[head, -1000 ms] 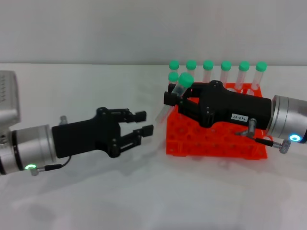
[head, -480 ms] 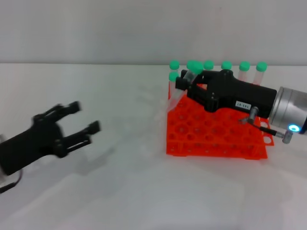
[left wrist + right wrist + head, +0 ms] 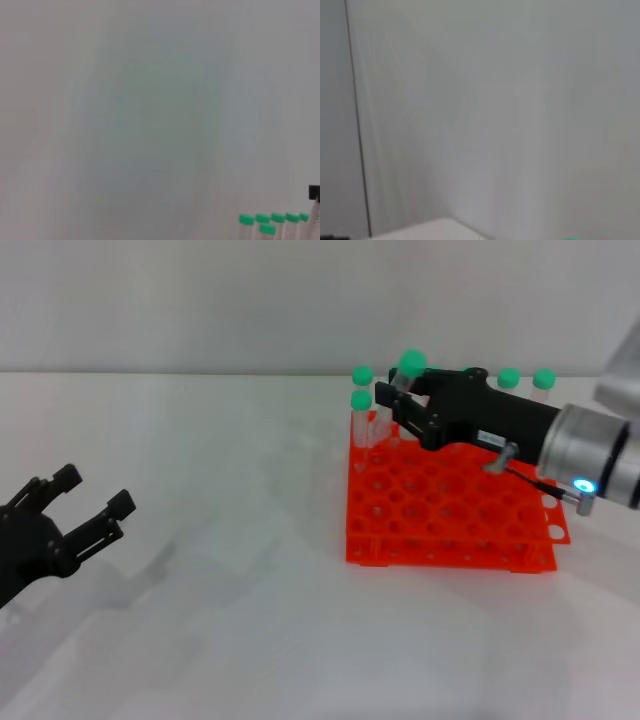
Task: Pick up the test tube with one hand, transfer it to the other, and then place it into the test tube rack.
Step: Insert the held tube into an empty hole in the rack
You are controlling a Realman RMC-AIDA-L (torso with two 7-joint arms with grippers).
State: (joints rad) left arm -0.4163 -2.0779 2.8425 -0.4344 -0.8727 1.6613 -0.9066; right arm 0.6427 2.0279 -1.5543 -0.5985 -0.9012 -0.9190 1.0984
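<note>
Tube [image 3: 404, 386] with a green cap sits clamped between the fingers of the right gripper [image 3: 398, 406], leaning to the right with its cap at the top, above the rear left corner of the orange-red test tube rack [image 3: 450, 505]. Whether its lower end has entered a hole cannot be made out. The gripper's black body with a small white label reaches in from the right across the rack's rear rows, on a silver arm carrying a blue light.

Other green-capped tubes stand in the rack's rear holes: two [image 3: 361, 418] at the left corner just beside the held tube, and more along the back row, partly hidden behind the gripper, with two [image 3: 526, 380] showing at the right end. The front and middle holes are vacant.

The white table [image 3: 250, 580] lies open to the left and front of the rack. The left gripper [image 3: 88, 505] sits well apart at the left edge, raised well over the table, fingers spread and holding nothing.
</note>
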